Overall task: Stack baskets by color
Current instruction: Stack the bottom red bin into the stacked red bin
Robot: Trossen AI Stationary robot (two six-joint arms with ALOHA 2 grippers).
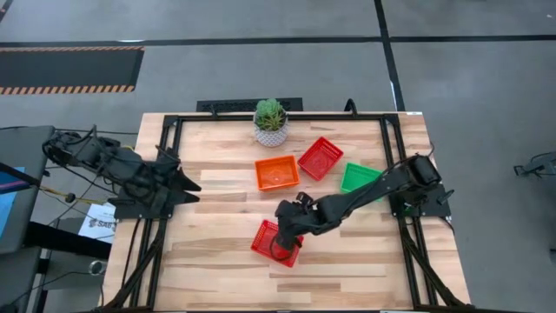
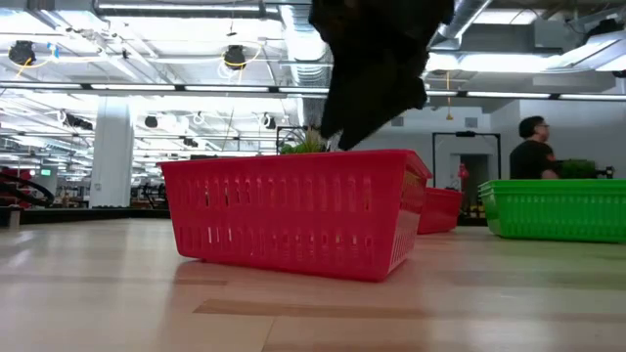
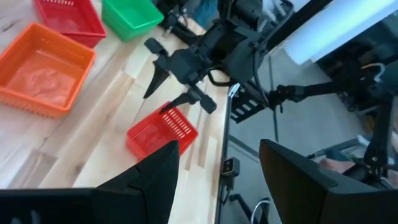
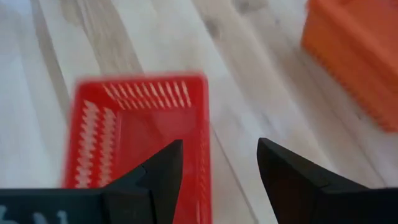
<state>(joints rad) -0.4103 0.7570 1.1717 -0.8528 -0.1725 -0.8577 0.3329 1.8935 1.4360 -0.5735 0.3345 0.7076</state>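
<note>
A red basket sits on its base near the table's front middle. My right gripper hangs open just above it, pointing steeply down. In the right wrist view its fingers stand on either side of one side wall, one over the inside and one outside. Farther back, each on its base, are an orange basket, a second red basket and a green basket. My left gripper waits open and raised at the table's left edge.
A small potted plant stands at the far edge behind the orange basket. Bare wood lies left of and in front of the near red basket. A black frame rail runs along the table's sides. A person stands in the room beyond.
</note>
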